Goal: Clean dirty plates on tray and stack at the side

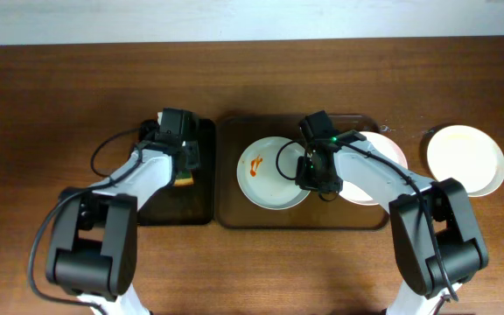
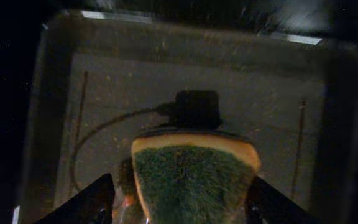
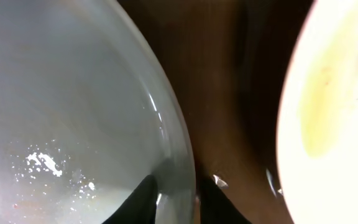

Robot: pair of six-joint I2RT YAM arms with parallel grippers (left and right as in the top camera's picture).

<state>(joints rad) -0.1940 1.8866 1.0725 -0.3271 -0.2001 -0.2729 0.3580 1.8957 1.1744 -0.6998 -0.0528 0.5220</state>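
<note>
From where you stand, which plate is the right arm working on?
On the brown tray mid-table lie two white plates. It is the left plate, rim between the fingers of the right gripper. Its orange-red smear sets it apart from its pinkish neighbour.

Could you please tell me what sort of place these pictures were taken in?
Probably a robotics lab bench set up as a dishwashing station: two robot arms stand at a wooden table, a sauce-smeared plate lies on a brown tray, and a green-topped sponge sits in a black tray.
</note>
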